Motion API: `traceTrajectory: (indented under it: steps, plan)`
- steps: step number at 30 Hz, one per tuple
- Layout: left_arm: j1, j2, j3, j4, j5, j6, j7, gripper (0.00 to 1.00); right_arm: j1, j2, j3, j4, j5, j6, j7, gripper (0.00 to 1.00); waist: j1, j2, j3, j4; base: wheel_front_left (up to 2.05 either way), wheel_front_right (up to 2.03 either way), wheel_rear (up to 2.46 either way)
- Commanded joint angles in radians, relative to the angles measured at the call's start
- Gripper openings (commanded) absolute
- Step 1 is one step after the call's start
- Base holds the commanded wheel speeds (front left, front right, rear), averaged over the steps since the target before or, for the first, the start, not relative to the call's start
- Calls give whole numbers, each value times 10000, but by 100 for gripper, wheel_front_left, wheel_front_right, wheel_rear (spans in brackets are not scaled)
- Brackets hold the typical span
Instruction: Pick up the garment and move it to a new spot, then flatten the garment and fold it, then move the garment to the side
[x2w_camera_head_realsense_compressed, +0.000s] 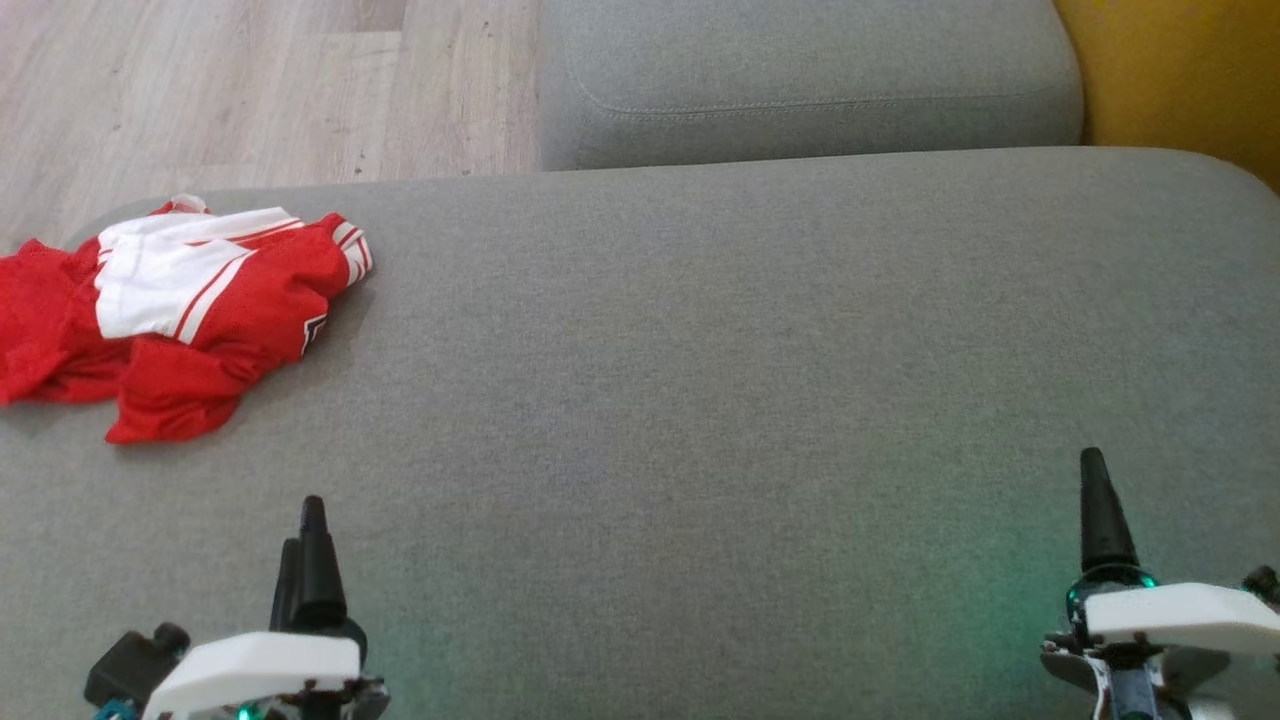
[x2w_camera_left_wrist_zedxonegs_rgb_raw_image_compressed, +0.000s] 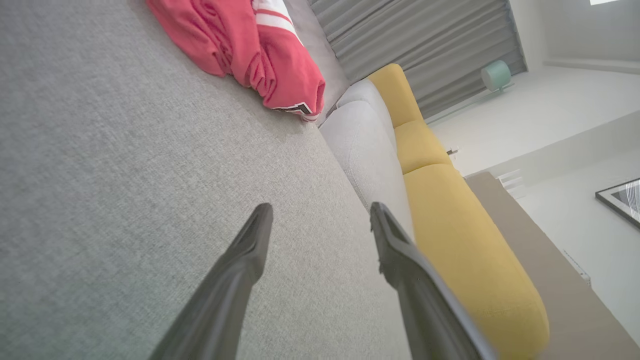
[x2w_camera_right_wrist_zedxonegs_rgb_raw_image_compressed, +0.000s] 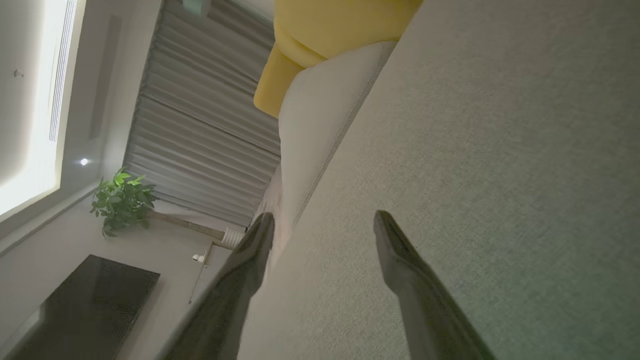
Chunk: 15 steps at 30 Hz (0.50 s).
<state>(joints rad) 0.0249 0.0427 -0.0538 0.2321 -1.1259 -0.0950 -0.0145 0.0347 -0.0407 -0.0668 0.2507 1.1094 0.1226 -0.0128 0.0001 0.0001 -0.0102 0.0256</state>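
At the far left corner of the grey sofa seat (x2w_camera_head_realsense_compressed: 700, 400) you have the crumpled red-and-white garment (x2w_camera_head_realsense_compressed: 170, 310), with wood floor (x2w_camera_head_realsense_compressed: 250, 90) and another grey cushion (x2w_camera_head_realsense_compressed: 800, 80) past the far edge, and your left hand (x2w_camera_left_wrist_zedxonegs_rgb_raw_image_compressed: 321, 207) and right hand (x2w_camera_right_wrist_zedxonegs_rgb_raw_image_compressed: 325, 215) both released, empty, by the near edge.

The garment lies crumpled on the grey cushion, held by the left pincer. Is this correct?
Not held. The garment lies crumpled on the grey cushion, but the left pincer is open and apart from it, as the left wrist view shows.
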Motion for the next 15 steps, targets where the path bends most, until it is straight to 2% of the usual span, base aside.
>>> traceTrajectory:
  steps: [1,15]
  plan:
    - [-249,43,30,-411,302,39,-120,100,-195,-40,134,-434,-329,29,-126,100,-1,-1,-6,6,0,0,0]
    - [0,90,-243,-445,2611,168,-530,100,36,-50,735,-679,-2535,38,-538,100,-1,-1,-157,98,0,0,0]
